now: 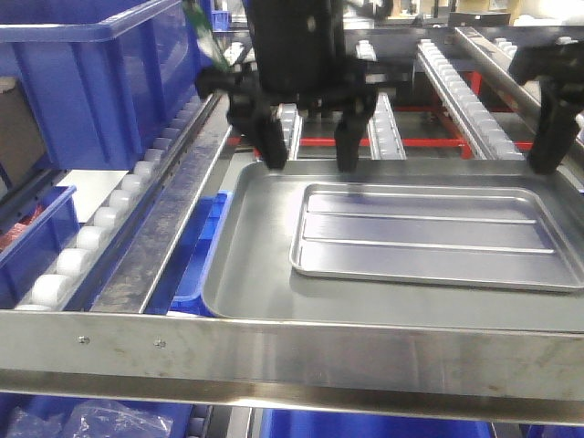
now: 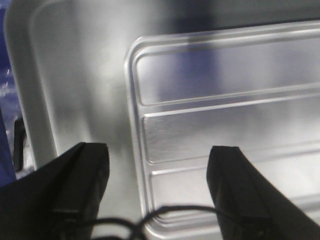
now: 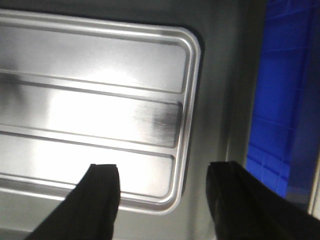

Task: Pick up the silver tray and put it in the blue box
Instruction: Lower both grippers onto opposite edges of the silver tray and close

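With the left gripper (image 1: 308, 162): hangs from above, fingers pointing straight down over the far edge of the grey tray (image 1: 251, 274), spread wide and gripping nothing. With the right gripper (image 3: 165, 200): stands at the far right edge of the front view, likewise pointing down, and in its own wrist view is parted, closed on nothing. As for the silver tray (image 1: 429, 242): lies flat inside the grey tray, toward its right side, long axis running left to right across the front view, both ridges parallel to that axis, held by neither gripper. Behind a metal front bar (image 1: 274, 351), with white rollers (image 1: 100, 228) along the left. From the left wrist view: shows the tray's left short end and its rounded corners, one black finger (image 2: 80, 190) over bare grey tray and the other over the silver base. From the right wrist view: shows the opposite short end, straddled the same way, plus blue plastic (image 3: 285, 100) past the grey rim. Only in the front view: shows the blue box (image 1: 91, 82), raised at upper left, well apart from the tray
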Robot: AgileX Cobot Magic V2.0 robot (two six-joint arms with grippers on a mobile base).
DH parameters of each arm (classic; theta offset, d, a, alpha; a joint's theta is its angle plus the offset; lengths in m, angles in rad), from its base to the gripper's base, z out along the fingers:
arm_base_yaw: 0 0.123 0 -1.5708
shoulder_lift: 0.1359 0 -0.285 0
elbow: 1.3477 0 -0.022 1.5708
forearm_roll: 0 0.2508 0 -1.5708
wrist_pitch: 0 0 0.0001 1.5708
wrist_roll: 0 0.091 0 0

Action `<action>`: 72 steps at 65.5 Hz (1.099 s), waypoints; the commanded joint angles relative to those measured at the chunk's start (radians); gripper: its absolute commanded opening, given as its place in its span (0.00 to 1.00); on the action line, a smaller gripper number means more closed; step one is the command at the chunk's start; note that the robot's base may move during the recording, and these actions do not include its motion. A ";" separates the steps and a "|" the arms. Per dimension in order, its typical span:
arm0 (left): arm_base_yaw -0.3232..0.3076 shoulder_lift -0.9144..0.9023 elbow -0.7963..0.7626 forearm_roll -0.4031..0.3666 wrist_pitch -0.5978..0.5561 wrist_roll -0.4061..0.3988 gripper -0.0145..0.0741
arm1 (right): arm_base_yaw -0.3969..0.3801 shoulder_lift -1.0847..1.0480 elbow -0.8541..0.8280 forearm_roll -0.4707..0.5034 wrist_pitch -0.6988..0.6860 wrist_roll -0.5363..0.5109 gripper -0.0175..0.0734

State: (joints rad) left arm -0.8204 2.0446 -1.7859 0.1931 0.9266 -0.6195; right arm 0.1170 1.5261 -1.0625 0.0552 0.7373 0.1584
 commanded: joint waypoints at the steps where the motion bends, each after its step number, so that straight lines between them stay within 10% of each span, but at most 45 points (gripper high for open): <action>1: 0.013 -0.040 -0.036 0.020 -0.020 -0.039 0.54 | -0.009 -0.007 -0.033 0.000 -0.048 0.000 0.73; 72: 0.030 0.082 -0.036 0.007 -0.039 -0.042 0.54 | -0.035 0.150 -0.033 0.000 -0.157 -0.010 0.72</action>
State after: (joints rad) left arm -0.7905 2.1679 -1.7975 0.1909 0.9054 -0.6505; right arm 0.0870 1.7142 -1.0635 0.0552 0.6195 0.1584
